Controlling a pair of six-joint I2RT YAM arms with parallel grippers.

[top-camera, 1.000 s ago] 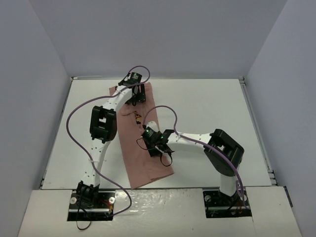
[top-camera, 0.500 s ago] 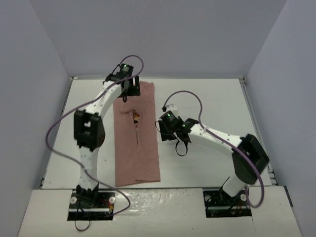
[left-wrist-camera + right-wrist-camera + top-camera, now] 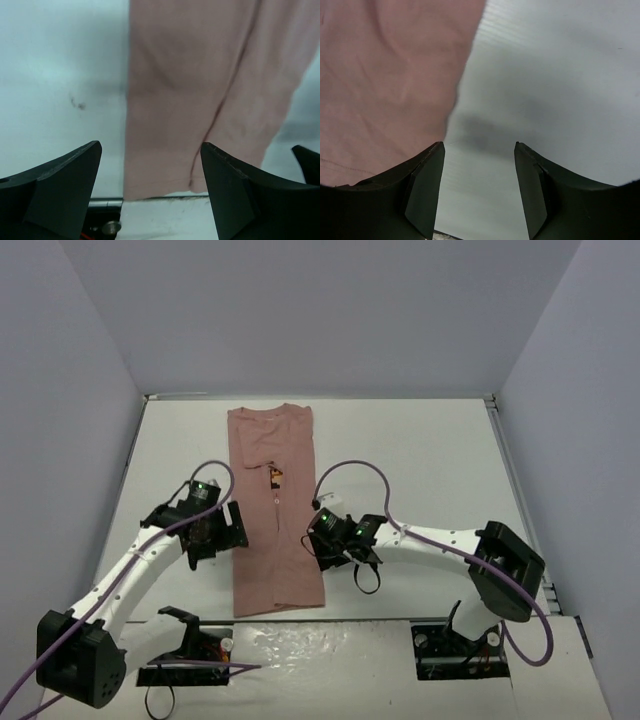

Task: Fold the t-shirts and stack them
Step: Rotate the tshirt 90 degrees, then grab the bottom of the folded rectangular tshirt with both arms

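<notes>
The dusty-pink t-shirt (image 3: 275, 530) lies flat on the white table, folded lengthwise into a long strip. Its collar is at the far end and its hem is near the front edge. The small orange-brown print (image 3: 276, 477) shows on the chest. My left gripper (image 3: 232, 530) is open and empty just off the strip's left edge. In the left wrist view (image 3: 150, 150) the hem end of the shirt (image 3: 200, 90) lies beyond it. My right gripper (image 3: 328, 552) is open and empty at the strip's right edge. In the right wrist view (image 3: 479, 150) it is over bare table, with the shirt (image 3: 385, 75) to its left.
The white table (image 3: 430, 470) is walled by grey panels on three sides. Purple cables loop from both arms. The table's front edge and the arm mounts (image 3: 107, 227) lie just beyond the shirt's hem.
My left arm has pulled back from the collar end to the near left of the shirt. My right gripper has moved nearer, to the strip's right edge. The shirt now lies straight.
</notes>
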